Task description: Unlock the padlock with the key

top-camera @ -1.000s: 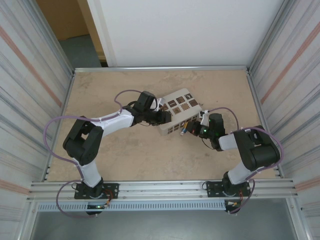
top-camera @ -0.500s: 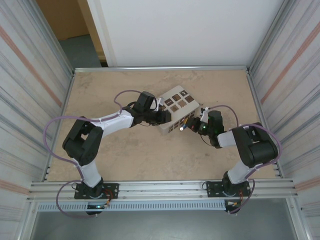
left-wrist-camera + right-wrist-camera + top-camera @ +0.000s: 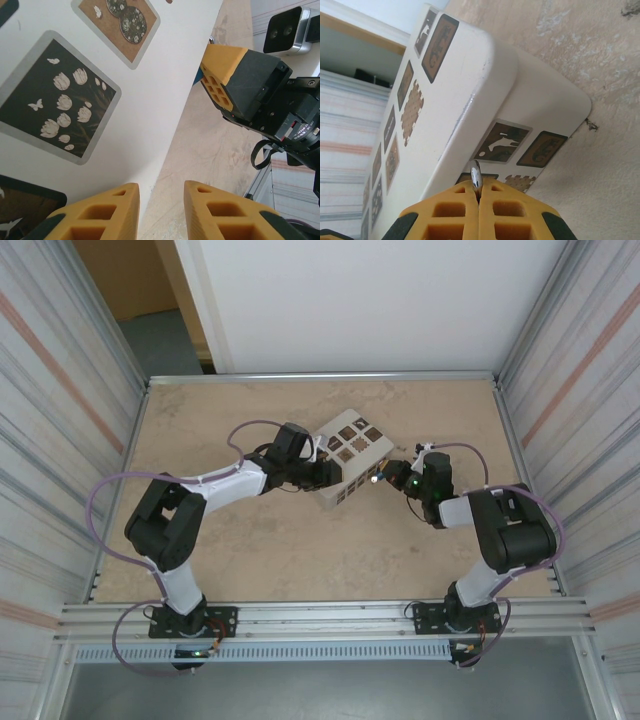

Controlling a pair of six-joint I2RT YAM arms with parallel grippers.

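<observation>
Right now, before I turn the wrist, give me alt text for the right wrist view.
The right gripper, yellow-fingered, is shut on a thin silvery metal piece, its rounded tip poking out toward a white box with dark picture squares. The beige table shows at right.

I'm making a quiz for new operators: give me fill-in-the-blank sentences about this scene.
The right gripper is ___ on a thin silvery metal piece.
One dark panel on the white box shows white flowers and a ___.
Seen from above, the white box lies to the ___ of the left gripper.
Missing words: shut; butterfly; right.
</observation>
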